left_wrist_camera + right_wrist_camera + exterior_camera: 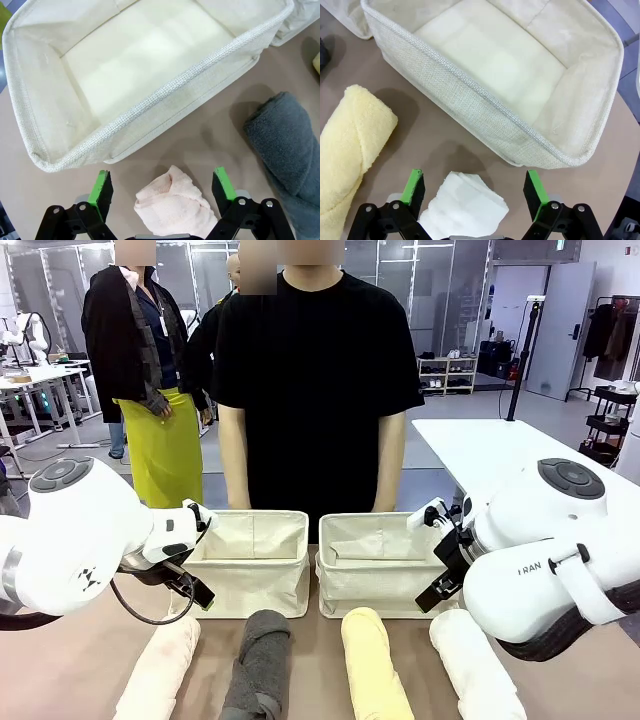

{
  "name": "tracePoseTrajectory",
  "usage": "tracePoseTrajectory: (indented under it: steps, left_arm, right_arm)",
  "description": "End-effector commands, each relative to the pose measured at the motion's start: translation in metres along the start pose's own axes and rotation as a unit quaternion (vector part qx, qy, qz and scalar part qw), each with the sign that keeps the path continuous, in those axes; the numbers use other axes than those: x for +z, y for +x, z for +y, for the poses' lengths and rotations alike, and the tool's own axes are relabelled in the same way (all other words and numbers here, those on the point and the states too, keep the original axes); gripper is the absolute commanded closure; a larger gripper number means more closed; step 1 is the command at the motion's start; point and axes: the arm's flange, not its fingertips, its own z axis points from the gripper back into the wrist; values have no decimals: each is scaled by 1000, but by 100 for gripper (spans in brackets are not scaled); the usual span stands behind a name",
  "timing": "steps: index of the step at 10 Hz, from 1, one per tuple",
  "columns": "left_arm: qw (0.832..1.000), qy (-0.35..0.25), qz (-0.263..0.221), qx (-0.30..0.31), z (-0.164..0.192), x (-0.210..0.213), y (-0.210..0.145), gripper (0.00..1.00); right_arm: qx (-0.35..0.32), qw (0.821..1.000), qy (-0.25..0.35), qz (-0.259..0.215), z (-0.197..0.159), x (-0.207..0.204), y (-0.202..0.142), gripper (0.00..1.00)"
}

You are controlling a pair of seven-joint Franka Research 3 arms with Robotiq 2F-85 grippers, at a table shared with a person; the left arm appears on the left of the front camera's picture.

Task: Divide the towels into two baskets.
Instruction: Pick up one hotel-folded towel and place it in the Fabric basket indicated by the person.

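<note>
Left gripper (pixel 161 181), jaws apart, over pink towel (pixel 172 207), right gripper (pixel 474 181), jaws apart, over white towel (pixel 462 207), grey towel (pixel 260 660), yellow towel (pixel 372 660) between, left basket (pixel 250 575), right basket (pixel 375 580) beyond.

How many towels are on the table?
4, lying side by side: pink towel leftmost, then grey towel, yellow towel, and white towel rightmost.

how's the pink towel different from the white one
The pink towel is pale pink, the white towel white. The pink towel lies at the row's left end, the white towel at its right end. The open left gripper hangs over the pink towel, the open right gripper over the white towel. Both lie rolled on the table.
</note>
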Motion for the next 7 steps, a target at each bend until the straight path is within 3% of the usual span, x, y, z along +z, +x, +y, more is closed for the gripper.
tracePoseTrajectory:
  steps: [1, 5, 7]
  left_arm:
    - [1000, 0, 0, 0, 0, 0, 0, 0]
    - [1000, 0, 0, 0, 0, 0, 0, 0]
    - [1000, -16, -10, -3, 5, 17, 8, 0]
  right_arm:
    - [0, 1000, 0, 0, 0, 0, 0, 0]
    - [0, 1000, 0, 0, 0, 0, 0, 0]
    - [-1, 1000, -4, -17, -8, 19, 9, 0]
